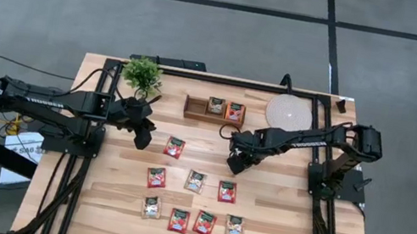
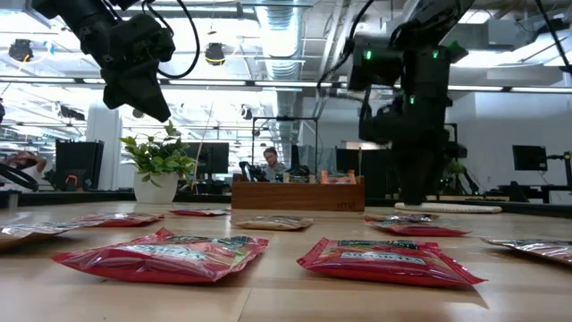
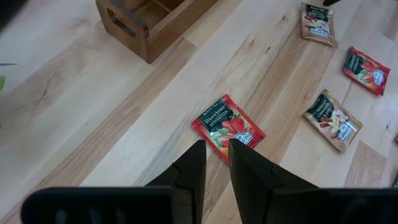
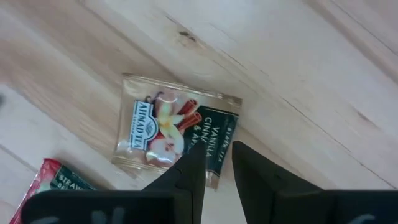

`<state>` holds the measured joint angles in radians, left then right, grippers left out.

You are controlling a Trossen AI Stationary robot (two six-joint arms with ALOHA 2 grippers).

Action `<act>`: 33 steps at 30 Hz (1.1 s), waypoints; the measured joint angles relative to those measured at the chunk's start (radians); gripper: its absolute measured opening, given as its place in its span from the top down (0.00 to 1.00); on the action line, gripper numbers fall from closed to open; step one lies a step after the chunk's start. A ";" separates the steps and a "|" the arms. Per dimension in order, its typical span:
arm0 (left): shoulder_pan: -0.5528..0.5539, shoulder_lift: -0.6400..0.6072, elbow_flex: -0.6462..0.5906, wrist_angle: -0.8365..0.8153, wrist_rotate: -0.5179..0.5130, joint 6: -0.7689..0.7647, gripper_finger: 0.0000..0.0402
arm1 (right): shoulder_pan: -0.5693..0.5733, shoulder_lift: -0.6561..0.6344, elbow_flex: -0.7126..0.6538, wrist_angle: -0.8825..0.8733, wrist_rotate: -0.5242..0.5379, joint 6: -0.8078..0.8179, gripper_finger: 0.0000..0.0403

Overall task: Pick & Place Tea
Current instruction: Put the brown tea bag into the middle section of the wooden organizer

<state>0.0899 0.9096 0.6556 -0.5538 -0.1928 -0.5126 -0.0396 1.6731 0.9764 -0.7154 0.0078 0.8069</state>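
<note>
Wooden table (image 1: 276, 224), left gripper (image 1: 144, 138) and right gripper (image 1: 233, 164) slightly parted, empty, above tea sachets (image 1: 195, 181)

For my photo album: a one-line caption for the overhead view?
Two dark robot arms hover over small red and beige tea sachets scattered on a pale wooden table.

A small green potted plant (image 1: 142, 76) stands near the table's (image 1: 274, 232) far left corner, a round pale disc (image 1: 288, 112) lies near its far right corner, and a person (image 2: 269, 163) sits in the room beyond.
</note>
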 joint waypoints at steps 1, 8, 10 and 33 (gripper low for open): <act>0.000 0.000 0.000 0.000 0.000 0.000 0.85 | 0.000 0.009 0.000 -0.001 0.007 -0.004 0.82; 0.000 0.000 0.000 0.004 0.000 0.000 0.85 | 0.000 0.117 0.007 0.038 -0.028 -0.049 0.82; 0.000 0.000 0.000 0.005 0.000 0.000 0.85 | -0.001 0.140 0.009 0.034 -0.046 -0.049 0.82; 0.000 0.000 0.000 0.024 -0.001 0.005 0.85 | -0.015 0.126 0.002 0.016 -0.039 -0.055 0.99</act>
<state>0.0902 0.9100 0.6552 -0.5295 -0.1936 -0.5072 -0.0544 1.7988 0.9783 -0.6996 -0.0311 0.7514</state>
